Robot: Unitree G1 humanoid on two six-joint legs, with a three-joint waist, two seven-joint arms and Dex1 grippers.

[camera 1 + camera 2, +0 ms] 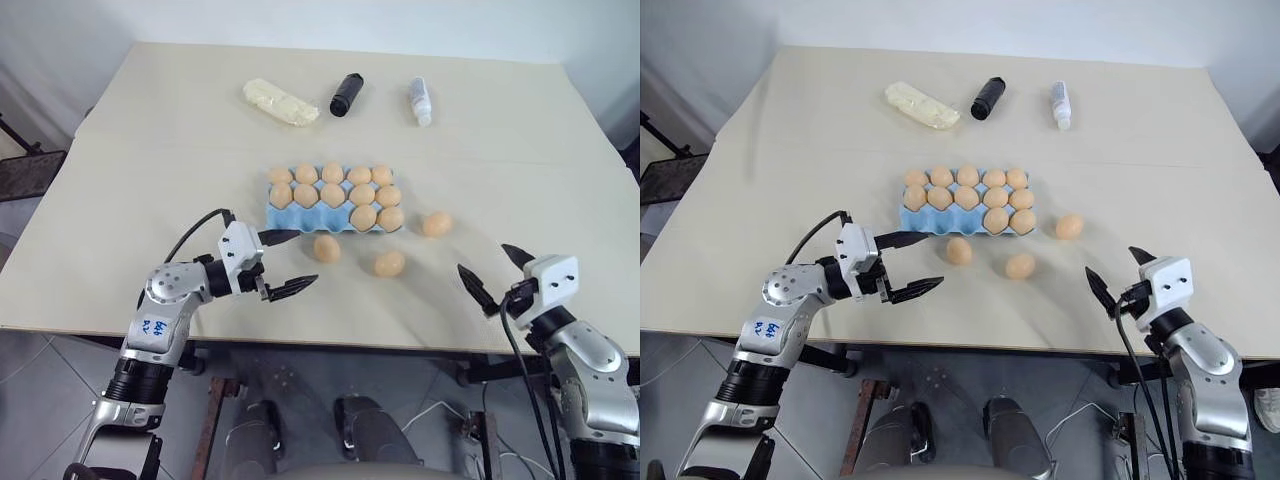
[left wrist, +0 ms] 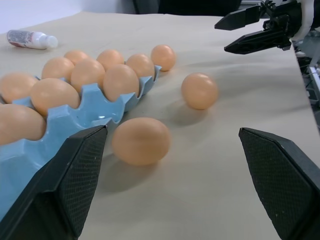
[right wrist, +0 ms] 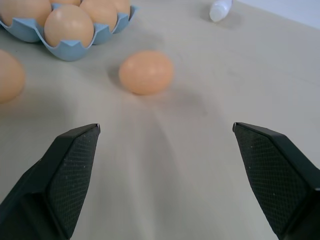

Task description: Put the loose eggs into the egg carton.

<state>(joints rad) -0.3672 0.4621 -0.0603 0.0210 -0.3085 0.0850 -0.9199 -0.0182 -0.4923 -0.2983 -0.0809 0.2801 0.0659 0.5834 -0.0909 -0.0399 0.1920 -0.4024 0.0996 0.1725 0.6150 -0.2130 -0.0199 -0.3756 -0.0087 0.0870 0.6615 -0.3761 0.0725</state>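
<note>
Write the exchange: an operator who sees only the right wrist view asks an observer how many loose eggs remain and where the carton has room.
Operator: I see one loose egg and part of another. Any more?
Observer: Yes, a third loose egg lies just in front of the egg carton, near the left pincer.
Operator: Where does the carton have room?
Observer: Three cups at the left end of its front row stand empty; every other cup holds an egg.
</note>
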